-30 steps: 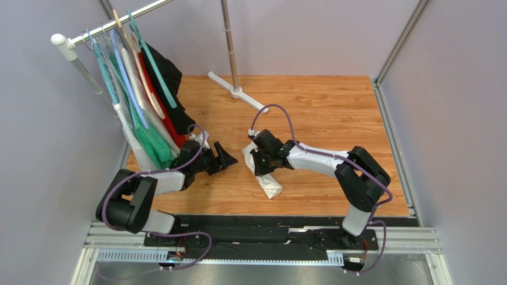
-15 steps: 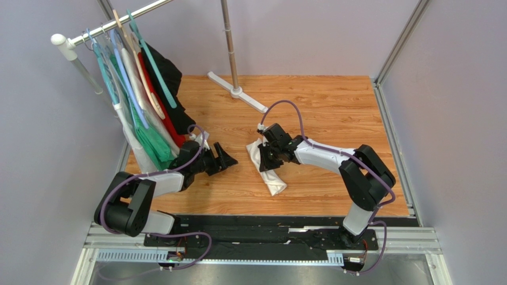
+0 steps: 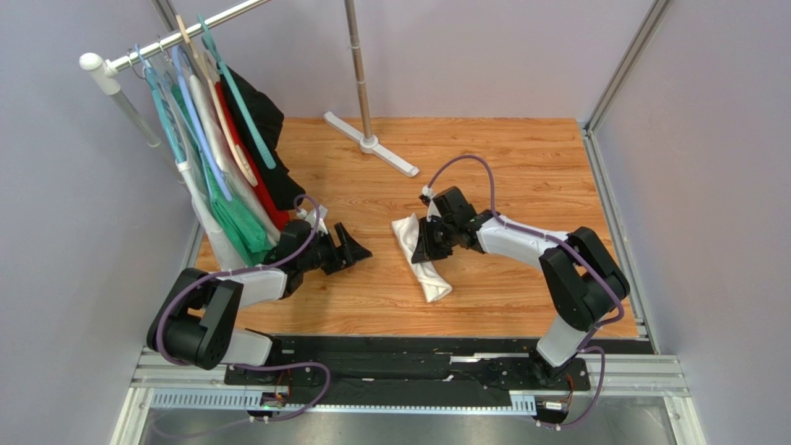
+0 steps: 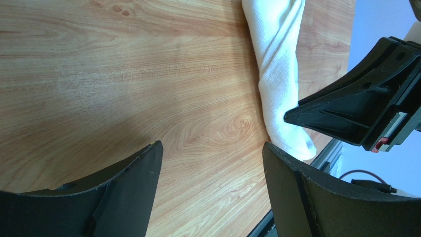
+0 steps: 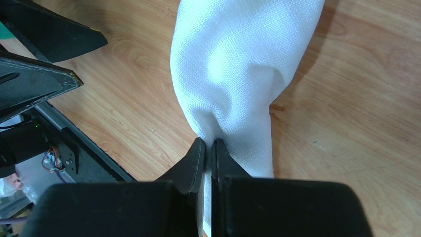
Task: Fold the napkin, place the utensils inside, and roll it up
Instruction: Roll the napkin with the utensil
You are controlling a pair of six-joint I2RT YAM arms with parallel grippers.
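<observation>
The white napkin (image 3: 423, 259) lies as a long bunched roll on the wooden table, seen also in the left wrist view (image 4: 279, 74). My right gripper (image 3: 431, 243) is shut on a pinched fold at the cloth's edge (image 5: 237, 64), its fingertips (image 5: 207, 143) close together with white cloth between them. My left gripper (image 3: 358, 248) hovers a short way left of the napkin, open, with only bare wood between its fingers (image 4: 212, 145). The utensils are out of view.
A clothes rack (image 3: 213, 148) with several hung garments stands at the back left, close behind the left arm. Its pole and white foot (image 3: 369, 141) stand at the back centre. A black rail (image 3: 418, 350) runs along the near table edge.
My right gripper has moved right and slightly away from the bases, dragging the napkin's upper end with it. The left arm has not moved.
</observation>
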